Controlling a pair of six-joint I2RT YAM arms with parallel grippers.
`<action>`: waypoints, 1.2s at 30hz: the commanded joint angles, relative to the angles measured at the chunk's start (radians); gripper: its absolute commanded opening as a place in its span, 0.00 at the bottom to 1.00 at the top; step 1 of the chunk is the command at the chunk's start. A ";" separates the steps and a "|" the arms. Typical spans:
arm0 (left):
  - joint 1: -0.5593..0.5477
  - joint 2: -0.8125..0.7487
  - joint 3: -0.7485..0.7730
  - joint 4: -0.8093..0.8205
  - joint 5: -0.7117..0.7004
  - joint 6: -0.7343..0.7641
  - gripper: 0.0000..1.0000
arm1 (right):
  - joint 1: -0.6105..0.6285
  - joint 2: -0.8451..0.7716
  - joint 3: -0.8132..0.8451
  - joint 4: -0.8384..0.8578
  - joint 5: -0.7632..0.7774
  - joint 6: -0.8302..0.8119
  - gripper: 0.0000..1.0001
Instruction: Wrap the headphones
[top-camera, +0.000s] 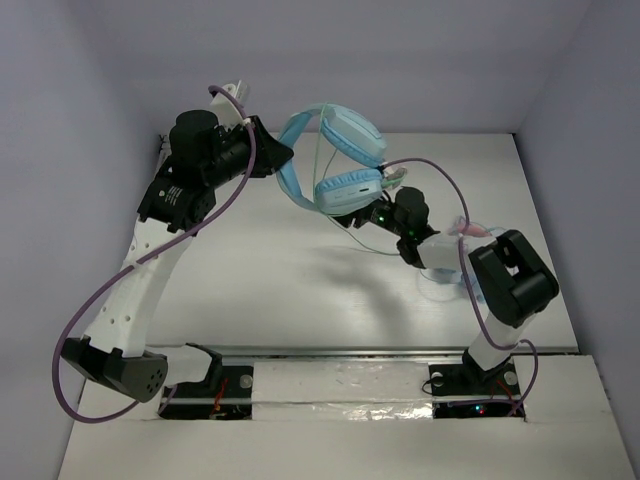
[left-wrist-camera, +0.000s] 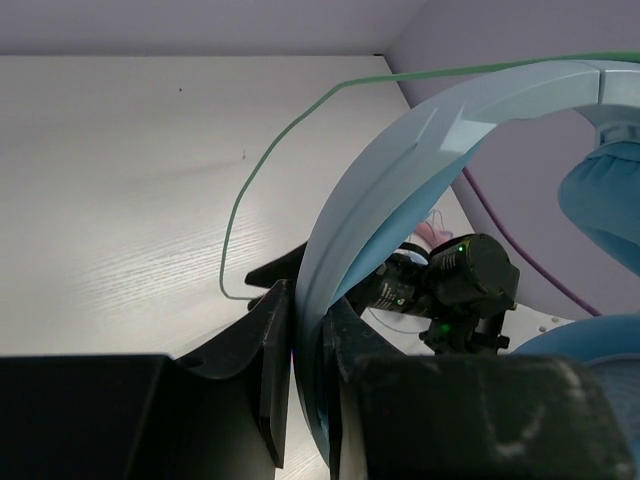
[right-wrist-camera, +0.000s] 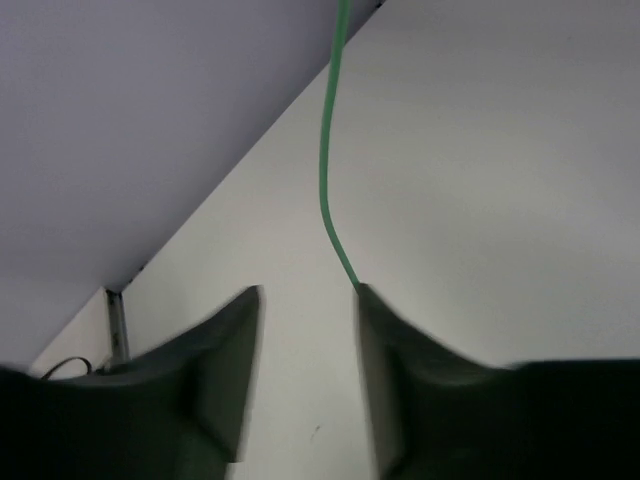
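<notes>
Headphones (top-camera: 345, 187) are hanging in the air over the middle of the table's (top-camera: 250, 270) far edge. The left gripper (left-wrist-camera: 308, 345) has its fingers clamped on the headband (left-wrist-camera: 400, 170), I'd guess so the cups dangle free for winding. The pale-green cable (right-wrist-camera: 325, 170) trails to the right gripper (right-wrist-camera: 308, 300), whose fingers are apart. The cord is just touching one tip, not pinched, so it's probably lining up a grab.

Bright, even light from above. White table (top-camera: 250, 300) glows, little glare. Soft grey shadow on table near headphones (top-camera: 350, 185). Silver strip (top-camera: 340, 385) at near edge glints. Right wrist view: right gripper (right-wrist-camera: 307, 292) dark, edges blurry. Left wrist view: near black parts dark, bit soft.
</notes>
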 joint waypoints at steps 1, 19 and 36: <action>0.003 -0.051 0.035 0.080 0.016 -0.036 0.00 | 0.003 0.022 0.028 0.024 0.043 -0.024 0.60; 0.003 -0.030 0.077 0.067 -0.058 -0.028 0.00 | -0.010 0.277 0.181 0.037 -0.180 0.030 0.46; 0.161 0.053 -0.044 0.268 -0.300 -0.171 0.00 | 0.222 -0.060 -0.054 -0.301 -0.005 -0.059 0.00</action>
